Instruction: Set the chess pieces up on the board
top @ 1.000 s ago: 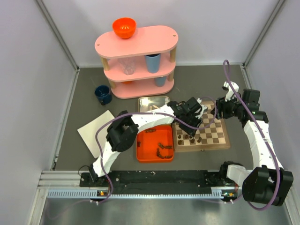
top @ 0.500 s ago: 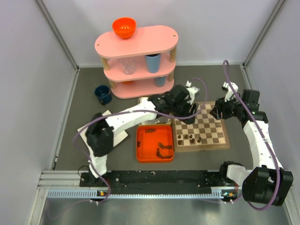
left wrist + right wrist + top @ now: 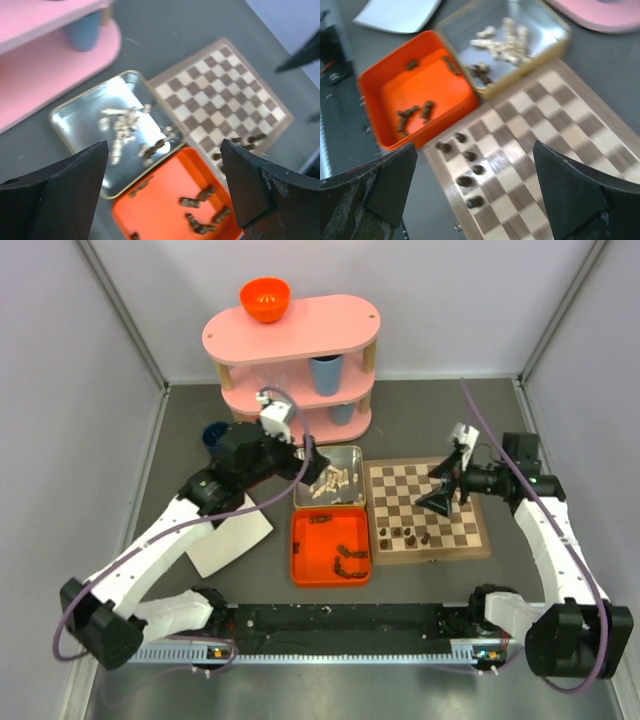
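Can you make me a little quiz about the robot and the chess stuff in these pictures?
1. True or false: the left gripper and the right gripper are both open.
2. What colour are the chess pieces standing on the board?
3. The pale chess pieces lie: A) on the board, B) in the silver tin, C) in the left gripper.
Key: 1 true; 2 dark brown; 3 B.
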{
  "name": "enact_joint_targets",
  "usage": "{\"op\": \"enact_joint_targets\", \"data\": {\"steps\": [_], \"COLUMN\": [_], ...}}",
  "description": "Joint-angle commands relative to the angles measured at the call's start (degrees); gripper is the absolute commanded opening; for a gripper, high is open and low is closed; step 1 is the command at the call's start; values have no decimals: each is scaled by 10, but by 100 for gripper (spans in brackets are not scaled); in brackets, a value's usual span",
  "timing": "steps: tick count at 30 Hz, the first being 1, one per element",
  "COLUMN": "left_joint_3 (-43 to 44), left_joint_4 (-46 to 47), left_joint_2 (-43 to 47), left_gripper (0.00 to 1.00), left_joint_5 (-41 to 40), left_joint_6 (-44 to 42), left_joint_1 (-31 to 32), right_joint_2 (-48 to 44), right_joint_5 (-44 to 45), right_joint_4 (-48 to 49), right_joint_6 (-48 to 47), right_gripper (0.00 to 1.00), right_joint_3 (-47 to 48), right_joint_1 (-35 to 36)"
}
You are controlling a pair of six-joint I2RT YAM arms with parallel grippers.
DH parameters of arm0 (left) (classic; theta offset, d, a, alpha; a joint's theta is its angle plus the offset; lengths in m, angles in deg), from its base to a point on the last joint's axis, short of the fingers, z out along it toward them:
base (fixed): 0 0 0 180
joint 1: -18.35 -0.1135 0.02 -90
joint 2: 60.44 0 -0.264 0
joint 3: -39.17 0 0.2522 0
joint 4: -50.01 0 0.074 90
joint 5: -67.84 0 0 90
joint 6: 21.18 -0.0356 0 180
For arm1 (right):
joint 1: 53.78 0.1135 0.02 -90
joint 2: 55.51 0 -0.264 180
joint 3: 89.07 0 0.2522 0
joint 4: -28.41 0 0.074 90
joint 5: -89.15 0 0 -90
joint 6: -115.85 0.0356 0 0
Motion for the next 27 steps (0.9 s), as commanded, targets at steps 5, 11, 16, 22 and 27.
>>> {"op": "enact_joint_targets", "data": {"steps": [5, 11, 16, 22, 27], "left_joint_3": [-105, -150, -143, -184, -197], "left_joint_4": [-40, -40, -69, -72, -53], "left_joint_2": [116, 148, 155, 203, 215], "left_gripper": [99, 99, 98, 98, 98], "left_joint_5": [-108, -196, -203, -233, -247], "left_joint_6": [-124, -120, -119, -147, -161], "left_joint_1": [-70, -76, -79, -84, -84], "right_joint_2": [112, 264, 400, 536, 624], "right_joint_5": [-23, 202, 348, 424, 443], "right_joint_4": [-69, -56, -40, -73, -123], "right_joint_6": [-126, -56, 64, 58, 50], "right_gripper": [99, 99, 90, 65, 55], "right_joint_3": [123, 260, 406, 552, 633], "right_joint_1": [244, 379, 384, 386, 385]}}
